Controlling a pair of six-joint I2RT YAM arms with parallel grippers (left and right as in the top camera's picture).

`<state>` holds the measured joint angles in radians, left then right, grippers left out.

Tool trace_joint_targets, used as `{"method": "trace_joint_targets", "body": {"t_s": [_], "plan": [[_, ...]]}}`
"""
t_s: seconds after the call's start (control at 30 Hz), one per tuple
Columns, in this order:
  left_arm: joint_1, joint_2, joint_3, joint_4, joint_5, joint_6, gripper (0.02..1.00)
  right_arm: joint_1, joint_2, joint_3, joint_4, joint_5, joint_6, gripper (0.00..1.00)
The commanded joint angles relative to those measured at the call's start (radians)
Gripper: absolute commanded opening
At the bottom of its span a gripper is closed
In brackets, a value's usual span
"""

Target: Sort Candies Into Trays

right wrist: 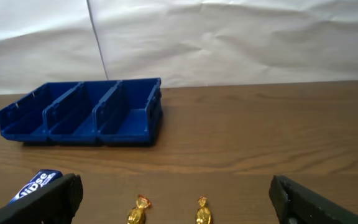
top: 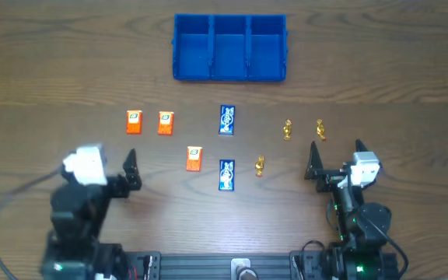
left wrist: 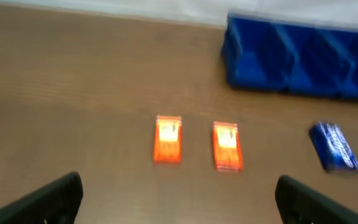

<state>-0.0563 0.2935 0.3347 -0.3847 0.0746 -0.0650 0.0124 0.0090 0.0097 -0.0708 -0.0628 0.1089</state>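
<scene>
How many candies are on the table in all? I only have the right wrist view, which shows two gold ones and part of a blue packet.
Observer: Eight, counted from the top view: three orange packets, two blue packets and three gold candies.
Operator: And what is the left end effector doing?
Observer: The left end effector is open and holds nothing. It faces two of the orange packets, which lie side by side ahead of it.
</scene>
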Motion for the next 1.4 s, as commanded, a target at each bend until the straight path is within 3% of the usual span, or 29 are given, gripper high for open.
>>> {"method": "trace_joint_targets", "body": {"t_s": [0.03, 0.37, 0.53, 1.13, 1.4], "plan": [[-0.006, 0.392, 0.36, -0.141, 0.029, -0.005, 0.998, -0.008, -0.007, -0.002, -0.006, 0.009, -0.006, 0.998], [-0.008, 1.179, 0.71, -0.246, 0.059, 0.091, 0.998, -0.008, -0.007, -0.002, -0.006, 0.009, -0.006, 0.998], [-0.008, 1.403, 0.782, -0.234, 0.048, 0.107, 0.998, -0.008, -0.007, -0.002, -0.006, 0.009, -0.006, 0.998], [0.032, 1.581, 0.825, -0.172, 0.035, 0.111, 0.998, -0.008, -0.007, -0.002, -0.006, 0.009, -0.006, 0.998], [0.032, 1.6, 0.825, -0.164, 0.01, 0.111, 0.831, -0.008, -0.007, -0.002, -0.006, 0.009, -0.006, 0.998]]}}
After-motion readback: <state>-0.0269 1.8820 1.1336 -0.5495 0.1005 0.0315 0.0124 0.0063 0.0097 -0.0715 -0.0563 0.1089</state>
